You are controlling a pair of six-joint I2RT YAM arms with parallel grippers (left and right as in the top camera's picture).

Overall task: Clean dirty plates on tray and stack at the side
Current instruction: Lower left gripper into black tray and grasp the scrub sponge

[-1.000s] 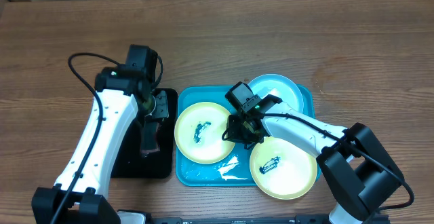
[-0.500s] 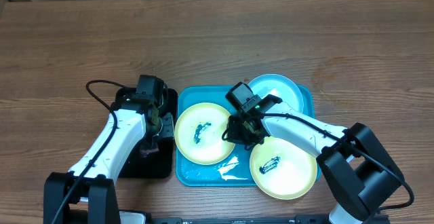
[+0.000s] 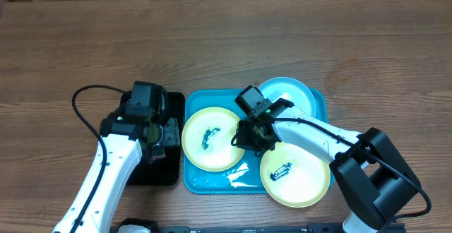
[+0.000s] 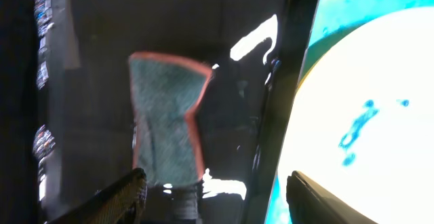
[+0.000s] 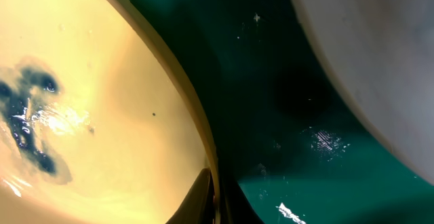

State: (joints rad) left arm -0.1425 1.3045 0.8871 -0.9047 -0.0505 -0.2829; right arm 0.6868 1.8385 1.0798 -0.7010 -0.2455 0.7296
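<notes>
- Tray (image 3: 210,181) – bright blue glossy plastic, rounded corners and raised rim, wet with white streaks; it lies on the wood-grain bench (image 3: 226,42).
- Three round flat plates lie in it: pale yellow-green left plate (image 3: 208,148) at 9 o'clock and right plate (image 3: 304,183) at 5 o'clock, both with dark blue smudges; light blue plate (image 3: 291,92) at 1 o'clock.
- Right hand (image 5: 217,197) is pinched tight on the left plate's rim at its 3 o'clock edge.
- Left hand (image 4: 217,197) is spread wide over the black tray (image 3: 159,175) – below it lies a grey-green textured cloth (image 4: 163,129) with an orange-red border.
</notes>
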